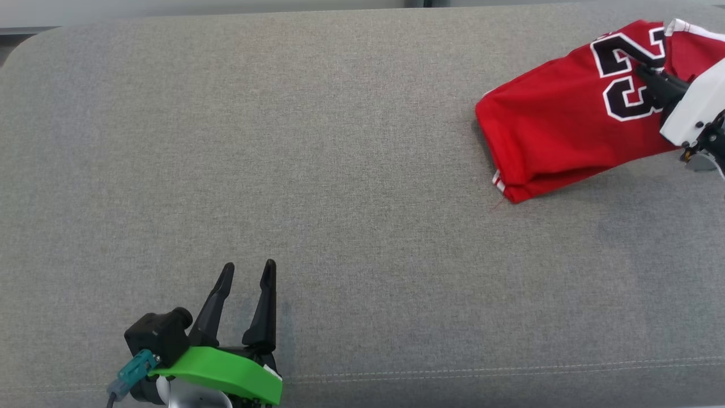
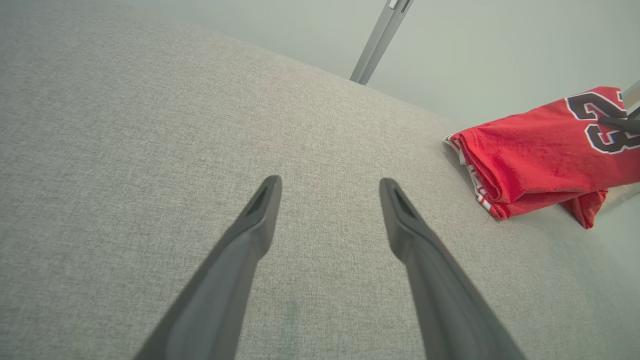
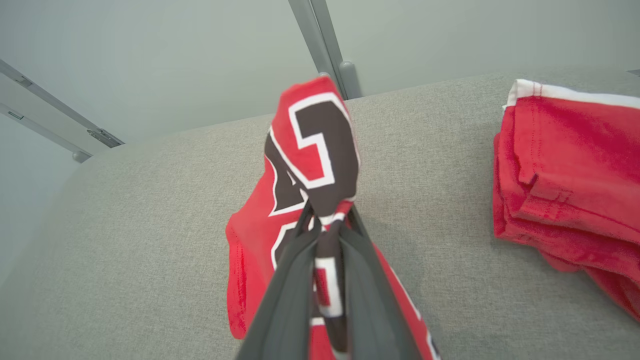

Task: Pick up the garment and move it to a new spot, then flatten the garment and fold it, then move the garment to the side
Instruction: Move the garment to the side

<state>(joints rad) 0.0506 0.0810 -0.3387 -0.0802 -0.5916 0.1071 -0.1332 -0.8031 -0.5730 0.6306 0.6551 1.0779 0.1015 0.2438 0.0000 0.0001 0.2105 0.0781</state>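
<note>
The garment (image 1: 561, 124) is a red jersey with a black-and-white number, bunched at the far right of the grey cushion (image 1: 340, 170). My right gripper (image 1: 645, 73) is shut on it at the number, pinching a fold of cloth. In the right wrist view the fabric (image 3: 310, 150) rises between the closed fingers (image 3: 285, 295), and another folded red garment (image 3: 570, 170) lies to the right. The left wrist view shows the garment (image 2: 540, 155) at the right edge. My left gripper (image 1: 249, 272) rests open at the lower left, well away from it, with nothing between its fingers (image 2: 250, 225).
The grey cushion stretches wide between the two grippers. A stitched seam (image 1: 510, 368) runs along its near edge. Behind the cushion is a pale wall with a grey metal post (image 3: 325, 45).
</note>
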